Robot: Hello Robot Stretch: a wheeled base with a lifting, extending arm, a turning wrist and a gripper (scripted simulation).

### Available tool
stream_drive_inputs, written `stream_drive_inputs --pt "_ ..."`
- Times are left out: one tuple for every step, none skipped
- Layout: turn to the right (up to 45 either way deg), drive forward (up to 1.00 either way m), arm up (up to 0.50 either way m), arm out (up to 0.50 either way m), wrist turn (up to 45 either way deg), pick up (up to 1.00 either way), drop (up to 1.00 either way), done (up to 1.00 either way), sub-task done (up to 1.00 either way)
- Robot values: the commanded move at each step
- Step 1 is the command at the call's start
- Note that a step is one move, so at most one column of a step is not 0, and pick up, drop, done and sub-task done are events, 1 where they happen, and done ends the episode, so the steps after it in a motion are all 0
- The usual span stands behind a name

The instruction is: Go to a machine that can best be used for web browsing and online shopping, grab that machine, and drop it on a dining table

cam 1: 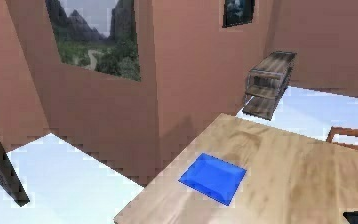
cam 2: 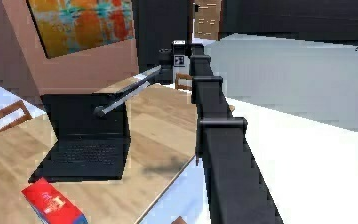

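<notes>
1. Forward view: the wooden table [cam 1: 287, 165] takes up the lower right. A blue dish [cam 1: 212, 178] lies on it near its left edge. Beyond the table's far end a wooden shelf unit stands by the wall. A landscape painting [cam 1: 95, 35] hangs on the wall past the table's left side.
2. Arm side view: the laptop [cam 2: 87, 140], black with its lid raised, stands on the table. A red box [cam 2: 55, 203] lies on the table in front of it. The arm [cam 2: 222, 150] runs out along the table's edge, and the gripper [cam 2: 103, 109] ends at the top of the laptop's screen. Because the laptop rests on the table there, I cannot tell whether the gripper has hold of anything, or how its fingers are set.
3. Risk, as I judge it: a hold on the thin raised lid could slip, or the hinge could fold on lifting. The laptop might then fall back onto the table or off its edge.
</notes>
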Motion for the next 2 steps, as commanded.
stream_drive_inputs --pt "0.0 0.0 0.0 -0.1 0.0 0.0 0.0 0.0 0.0" --pt "0.0 0.0 0.0 0.0 0.0 0.0 0.0 1.0 0.0"
